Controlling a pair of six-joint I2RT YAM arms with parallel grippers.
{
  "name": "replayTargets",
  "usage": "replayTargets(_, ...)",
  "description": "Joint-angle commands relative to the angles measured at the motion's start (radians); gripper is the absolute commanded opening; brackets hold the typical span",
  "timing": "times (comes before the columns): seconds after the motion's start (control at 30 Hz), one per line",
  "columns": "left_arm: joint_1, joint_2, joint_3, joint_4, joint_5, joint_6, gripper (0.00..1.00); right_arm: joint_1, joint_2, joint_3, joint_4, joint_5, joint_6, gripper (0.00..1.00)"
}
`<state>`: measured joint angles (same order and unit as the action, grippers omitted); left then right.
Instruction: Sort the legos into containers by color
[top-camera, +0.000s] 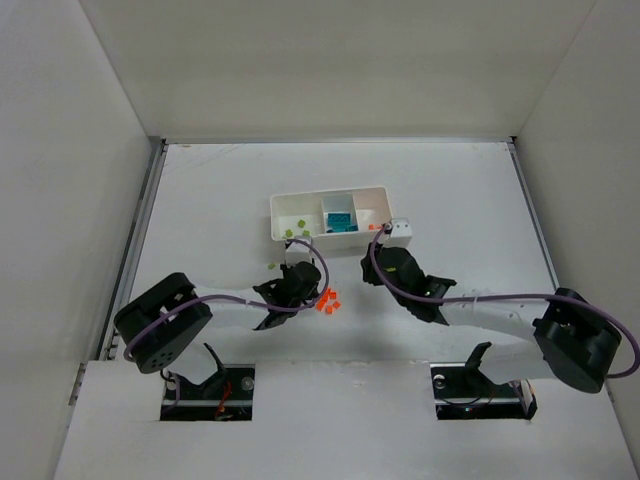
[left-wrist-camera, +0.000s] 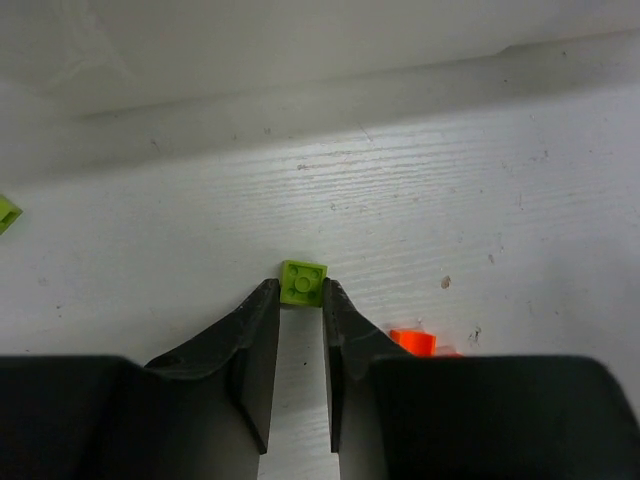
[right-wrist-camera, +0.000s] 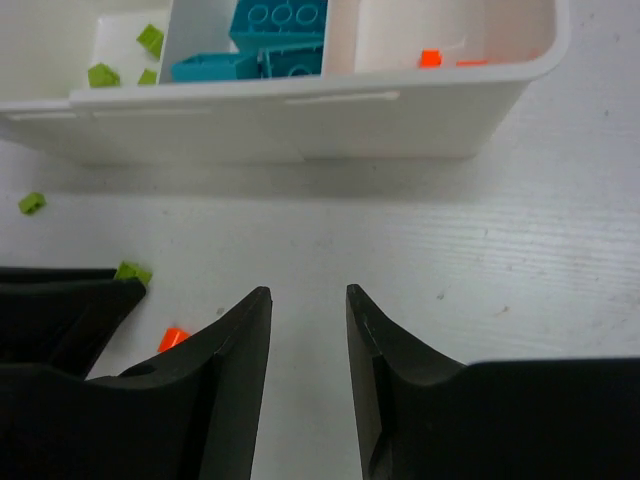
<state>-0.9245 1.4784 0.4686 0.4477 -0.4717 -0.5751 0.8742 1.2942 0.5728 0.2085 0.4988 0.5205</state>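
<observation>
The white tray (top-camera: 330, 192) has lime green legos (right-wrist-camera: 150, 40) in its left compartment, teal ones (right-wrist-camera: 270, 40) in the middle and orange ones (right-wrist-camera: 430, 58) in the right. My left gripper (left-wrist-camera: 298, 290) is closed on a lime green lego (left-wrist-camera: 302, 282) at its fingertips, low over the table in front of the tray (top-camera: 298, 272). My right gripper (right-wrist-camera: 308, 293) is open and empty, in front of the tray's right end (top-camera: 378, 262). A cluster of orange legos (top-camera: 328, 300) lies between the two grippers.
Loose lime green legos lie on the table (right-wrist-camera: 32, 203) (right-wrist-camera: 132, 271) (left-wrist-camera: 5, 212), and an orange one (left-wrist-camera: 412, 341) lies beside my left fingers. The small white block (top-camera: 401, 230) at the tray's right end is part of my right arm. White walls enclose the table.
</observation>
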Motion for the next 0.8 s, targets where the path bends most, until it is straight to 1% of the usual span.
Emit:
replayTargets(0.0, 0.005, -0.026, 0.016, -0.017, -0.008, 0.004, 0.15, 0.054, -0.018, -0.028, 0.029, 0.03, 0.073, 0.41)
replayTargets(0.23, 0.02, -0.153, 0.028, -0.055, -0.002, 0.011, 0.13, 0.194, -0.019, -0.076, 0.005, 0.047, 0.124, 0.4)
replayTargets(0.33, 0.04, -0.213, 0.053, -0.092, 0.007, 0.014, 0.13, 0.248, -0.038, -0.093, -0.026, 0.061, 0.15, 0.4)
replayTargets(0.43, 0.075, -0.25, 0.082, -0.098, 0.007, 0.023, 0.13, 0.288, -0.036, -0.1, -0.037, 0.061, 0.159, 0.37)
replayTargets(0.57, 0.128, -0.241, 0.145, -0.1, 0.011, 0.027, 0.14, 0.318, -0.01, -0.097, -0.052, 0.061, 0.188, 0.34)
replayTargets(0.77, 0.215, -0.147, 0.24, -0.064, 0.022, 0.04, 0.15, 0.375, 0.04, -0.068, -0.051, 0.063, 0.205, 0.32)
